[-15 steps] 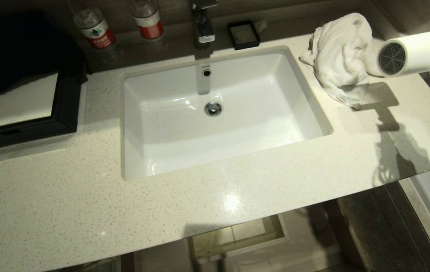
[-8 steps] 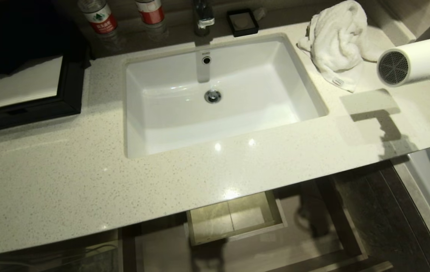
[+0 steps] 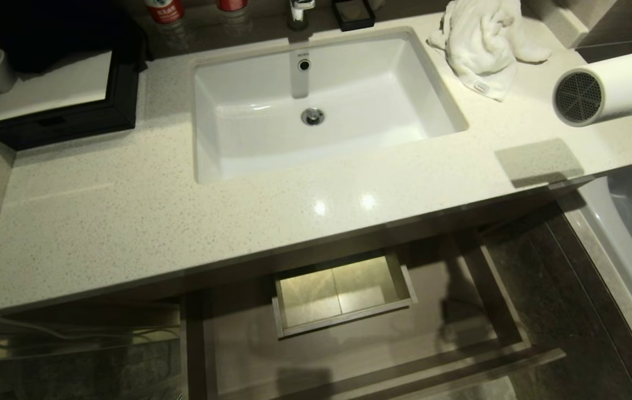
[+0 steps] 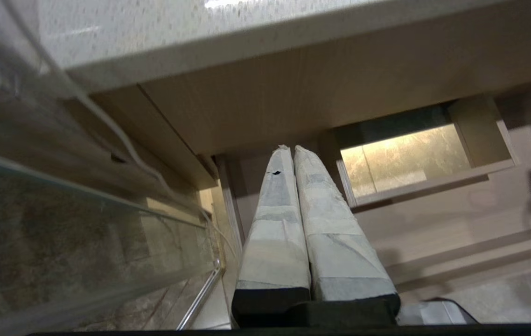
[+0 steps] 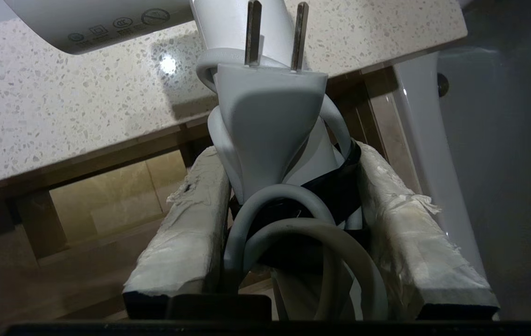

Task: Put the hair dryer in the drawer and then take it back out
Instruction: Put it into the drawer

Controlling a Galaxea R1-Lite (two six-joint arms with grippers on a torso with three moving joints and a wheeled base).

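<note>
Right wrist view shows the right gripper (image 5: 293,205) pinching the hair dryer (image 5: 265,126) by handle and cord, clear above the desk's (image 5: 60,107) right edge, ready for lowering into the drawer (image 3: 349,361); the left gripper (image 4: 291,151) is pressed together.

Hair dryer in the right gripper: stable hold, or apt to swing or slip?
Probably nose-heavy: the hair dryer barrel juts sideways from the handle the right gripper clamps. Smooth plastic may slip. The cord bundled at the handle looks springy, so the grip may shift.
</note>
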